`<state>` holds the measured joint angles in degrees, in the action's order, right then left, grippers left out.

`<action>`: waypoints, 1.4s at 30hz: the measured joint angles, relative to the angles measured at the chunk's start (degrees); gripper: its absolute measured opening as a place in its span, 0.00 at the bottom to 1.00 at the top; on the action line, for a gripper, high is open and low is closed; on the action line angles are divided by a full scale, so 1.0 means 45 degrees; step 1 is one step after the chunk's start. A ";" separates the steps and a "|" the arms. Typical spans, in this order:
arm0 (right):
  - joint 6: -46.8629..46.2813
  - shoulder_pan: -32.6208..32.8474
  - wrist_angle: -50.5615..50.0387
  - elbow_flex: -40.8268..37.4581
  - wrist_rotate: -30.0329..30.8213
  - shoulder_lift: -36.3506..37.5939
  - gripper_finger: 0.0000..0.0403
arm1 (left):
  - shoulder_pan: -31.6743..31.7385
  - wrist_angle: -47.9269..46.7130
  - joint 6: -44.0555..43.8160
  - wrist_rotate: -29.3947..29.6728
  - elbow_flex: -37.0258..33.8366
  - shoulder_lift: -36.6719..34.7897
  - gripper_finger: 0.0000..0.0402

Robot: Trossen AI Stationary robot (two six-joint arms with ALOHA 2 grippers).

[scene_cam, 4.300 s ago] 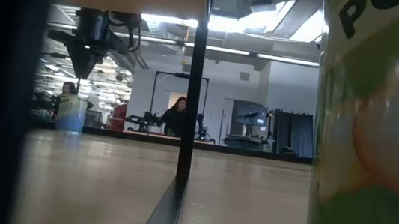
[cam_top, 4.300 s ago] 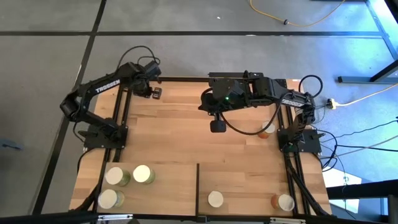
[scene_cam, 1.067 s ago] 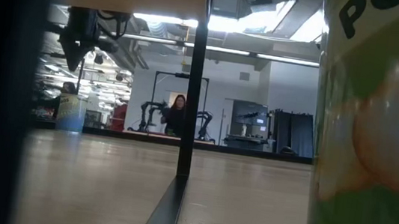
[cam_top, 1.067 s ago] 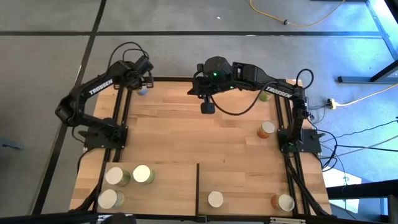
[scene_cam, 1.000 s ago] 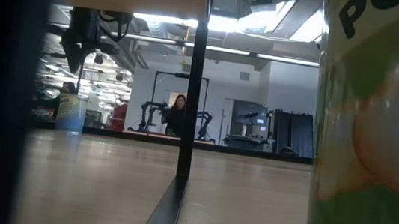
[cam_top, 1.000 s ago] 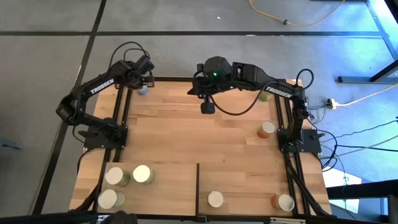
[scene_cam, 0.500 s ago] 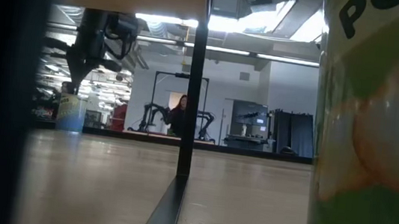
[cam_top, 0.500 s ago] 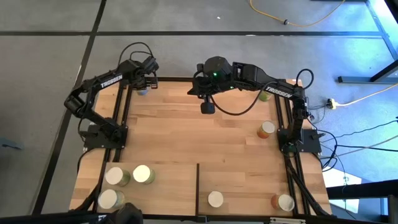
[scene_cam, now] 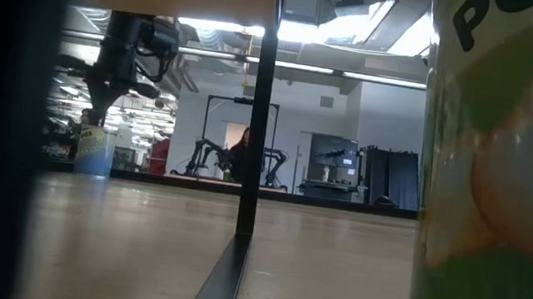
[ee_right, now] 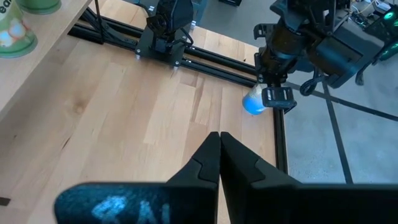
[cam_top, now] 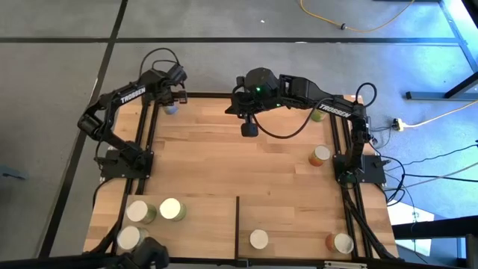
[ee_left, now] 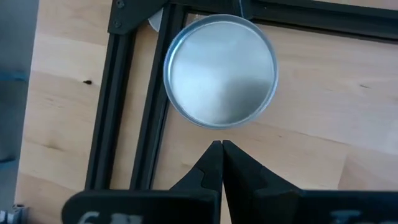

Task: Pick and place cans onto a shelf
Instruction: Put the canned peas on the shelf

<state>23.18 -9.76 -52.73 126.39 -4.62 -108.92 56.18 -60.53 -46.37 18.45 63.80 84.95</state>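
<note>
- On the near shelf stand five cans, three left of the divider and two right.
- My right pincer waits mid-surface, closed, empty.
- Far corner: my left pincer hangs closed above the blue can; I must open before descending, centring on it.
- Since half a second ago, that arm has shifted slightly outward.

White lettering "TROSSEN" runs along the left arm. Large dark letters, seemingly "PO", cut off by the frame, appear on the green can nearest the low camera.
</note>
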 joint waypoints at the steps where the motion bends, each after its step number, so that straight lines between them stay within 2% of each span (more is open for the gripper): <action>1: 0.0005 0.0000 0.0000 0.0005 -0.0005 0.0000 0.02 | 0.0053 -0.0001 0.0000 -0.0011 0.0001 0.0000 0.00; 11: 0.0009 0.0000 0.0000 0.0005 -0.0005 0.0005 0.02 | 0.0608 0.0512 -0.0210 -0.1034 0.0000 0.0010 0.00; 22: 0.0009 0.0000 -0.0010 0.0005 -0.0010 0.0010 0.02 | 0.0656 0.0753 -0.0379 -0.0901 0.0046 0.0340 0.00; 25: 0.0013 0.0000 -0.0010 0.0005 -0.0010 0.0010 0.02 | 0.0656 0.0738 -0.0318 -0.1461 0.0046 0.0340 0.00; 32: 0.0289 0.0005 -0.0182 0.0005 -0.0015 0.0010 0.02 | 0.0656 0.0777 -0.0291 -0.0801 0.0046 0.0340 0.00; 42: 0.0301 0.0002 -0.0345 0.0005 -0.0015 0.0010 0.02 | 0.0656 0.0904 -0.0287 -0.0600 0.0046 0.0340 0.00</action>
<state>24.53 -9.75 -54.28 126.41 -4.69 -108.88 59.13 -56.47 -47.66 15.75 64.01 86.48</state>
